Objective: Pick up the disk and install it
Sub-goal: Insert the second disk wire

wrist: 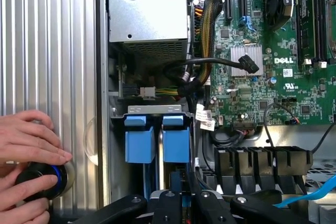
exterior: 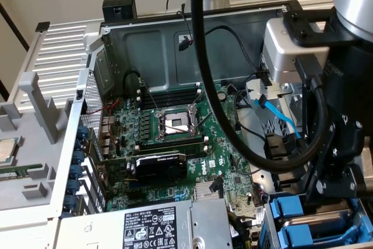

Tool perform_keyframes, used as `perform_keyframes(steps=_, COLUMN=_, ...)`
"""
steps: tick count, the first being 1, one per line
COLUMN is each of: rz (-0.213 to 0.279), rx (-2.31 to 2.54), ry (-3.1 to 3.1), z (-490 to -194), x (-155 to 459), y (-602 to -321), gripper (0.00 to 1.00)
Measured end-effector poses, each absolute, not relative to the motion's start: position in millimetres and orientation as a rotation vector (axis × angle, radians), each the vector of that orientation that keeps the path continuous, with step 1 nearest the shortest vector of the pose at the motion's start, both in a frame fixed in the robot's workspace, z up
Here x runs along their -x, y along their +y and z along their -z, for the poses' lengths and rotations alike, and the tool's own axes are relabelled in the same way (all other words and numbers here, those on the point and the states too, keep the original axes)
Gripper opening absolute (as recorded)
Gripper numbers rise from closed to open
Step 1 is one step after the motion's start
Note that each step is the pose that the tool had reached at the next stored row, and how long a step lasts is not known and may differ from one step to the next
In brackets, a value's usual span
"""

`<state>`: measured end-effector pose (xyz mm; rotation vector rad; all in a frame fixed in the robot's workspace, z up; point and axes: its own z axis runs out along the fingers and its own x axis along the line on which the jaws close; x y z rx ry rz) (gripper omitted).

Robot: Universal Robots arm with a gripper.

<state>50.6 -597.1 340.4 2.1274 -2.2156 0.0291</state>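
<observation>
The disk (exterior: 319, 229) sits at the exterior view's lower right, silver-grey metal framed by a blue carrier, in the drive bay of the open computer case. In the wrist view its blue carrier tabs (wrist: 176, 142) stand side by side under a grey bracket. My gripper (exterior: 322, 197) hangs straight over the bay, right against the blue carrier. Seen from the wrist, the gripper (wrist: 186, 202) has its jaws drawn close together on a thin, blue-edged part of the carrier. The disk's label is hidden.
The motherboard (exterior: 175, 138) with its bare processor socket and graphics card fills the case floor. Black cables (wrist: 210, 69) and a blue cable (exterior: 280, 118) run beside the bay. The power-supply box (exterior: 151, 225) lies near the front. A person's hands (wrist: 31, 145) rest on a black knob outside the case.
</observation>
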Motion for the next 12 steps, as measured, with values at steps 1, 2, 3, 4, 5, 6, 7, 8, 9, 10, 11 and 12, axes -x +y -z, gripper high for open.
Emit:
perform_keyframes(steps=1, rz=-0.029, rx=-2.127, ry=-2.216, z=-340.3, x=-50.6, y=-597.2, gripper=0.16)
perform_keyframes(steps=2, rz=-0.029, rx=-2.128, ry=-2.216, z=-340.3, x=-50.6, y=-597.2, gripper=0.16)
perform_keyframes(steps=3, rz=-0.029, rx=-2.128, ry=-2.216, z=-340.3, x=-50.7, y=-597.3, gripper=0.16)
perform_keyframes(steps=4, rz=-0.029, rx=-2.128, ry=-2.216, z=-340.3, x=-50.9, y=-597.4, gripper=0.16)
perform_keyframes(steps=5, rz=-0.029, rx=-2.128, ry=-2.216, z=-340.4, x=-51.2, y=-597.5, gripper=0.16)
perform_keyframes(steps=6, rz=-0.029, rx=-2.128, ry=-2.216, z=-340.4, x=-51.6, y=-597.7, gripper=0.16)
perform_keyframes(steps=7, rz=-0.029, rx=-2.128, ry=-2.216, z=-340.4, x=-51.7, y=-597.7, gripper=0.16)
perform_keyframes(steps=8, rz=-0.029, rx=-2.128, ry=-2.216, z=-340.4, x=-51.7, y=-597.7, gripper=0.16)
perform_keyframes(steps=9, rz=-0.030, rx=-2.128, ry=-2.216, z=-340.4, x=-51.7, y=-597.7, gripper=0.16)
perform_keyframes(steps=10, rz=-0.030, rx=-2.128, ry=-2.216, z=-340.3, x=-51.7, y=-597.7, gripper=0.16)
perform_keyframes(steps=11, rz=-0.030, rx=-2.128, ry=-2.216, z=-340.3, x=-51.7, y=-597.8, gripper=0.16)
perform_keyframes(steps=12, rz=-0.030, rx=-2.128, ry=-2.216, z=-340.2, x=-51.7, y=-597.8, gripper=0.16)
